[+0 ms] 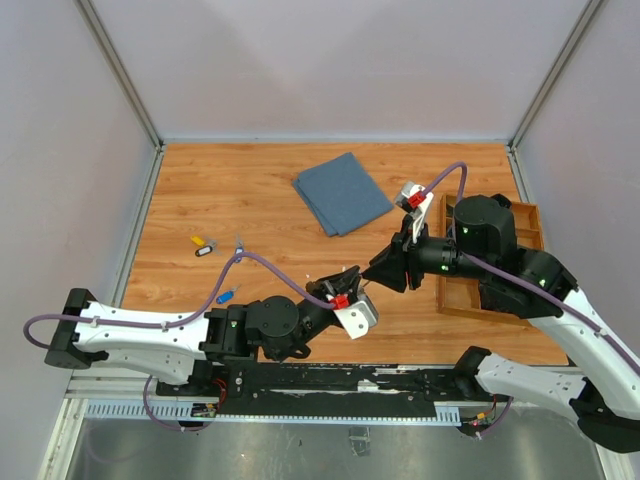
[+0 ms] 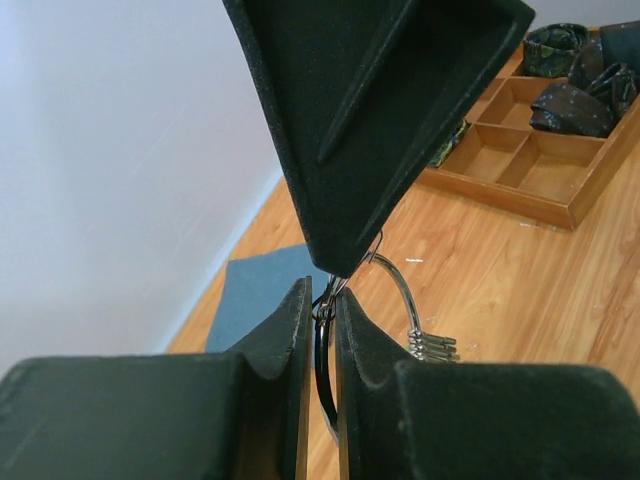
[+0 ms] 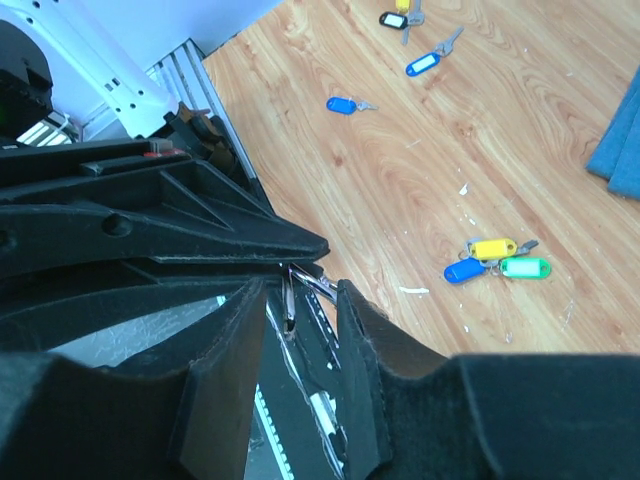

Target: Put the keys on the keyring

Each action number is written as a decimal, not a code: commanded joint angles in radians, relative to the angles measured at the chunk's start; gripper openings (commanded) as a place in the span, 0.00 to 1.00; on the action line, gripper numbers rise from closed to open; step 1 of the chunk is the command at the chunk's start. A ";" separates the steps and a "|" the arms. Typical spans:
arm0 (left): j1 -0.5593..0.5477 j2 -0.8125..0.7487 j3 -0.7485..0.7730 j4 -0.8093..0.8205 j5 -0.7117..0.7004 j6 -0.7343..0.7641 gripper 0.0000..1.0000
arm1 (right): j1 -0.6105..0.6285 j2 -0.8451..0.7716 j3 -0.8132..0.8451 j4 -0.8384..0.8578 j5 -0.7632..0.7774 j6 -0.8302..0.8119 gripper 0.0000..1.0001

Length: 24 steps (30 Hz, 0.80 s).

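My left gripper [image 2: 322, 300] is shut on the keyring [image 2: 402, 290], a thin silver wire ring with a short chain bit [image 2: 432, 346] hanging at its right. My right gripper [image 3: 300, 290] meets it tip to tip above the table, jaws apart around a thin part of the keyring [image 3: 290, 300]. In the top view the left gripper [image 1: 352, 277] and the right gripper [image 1: 385, 268] touch noses in the middle. Keys lie loose on the wood: a yellow, blue and green cluster [image 3: 497, 258], two blue ones [image 3: 342, 104] [image 3: 423, 64], and a yellow and dark grey pair [image 1: 204, 245].
A folded blue cloth [image 1: 342, 192] lies at the back centre. A wooden compartment tray [image 1: 455, 300] stands at the right, under the right arm, with dark rolled fabric pieces [image 2: 575, 100] in it. White walls enclose the table on three sides.
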 commanded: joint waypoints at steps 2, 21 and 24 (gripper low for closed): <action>-0.011 0.025 0.055 -0.020 -0.074 -0.107 0.00 | -0.001 -0.025 -0.017 0.080 0.009 0.024 0.35; -0.007 0.005 0.065 -0.009 -0.130 -0.149 0.00 | -0.001 -0.033 -0.038 0.073 0.020 0.028 0.29; -0.007 0.003 0.066 -0.009 -0.130 -0.150 0.01 | -0.002 -0.026 -0.042 0.079 0.008 0.036 0.26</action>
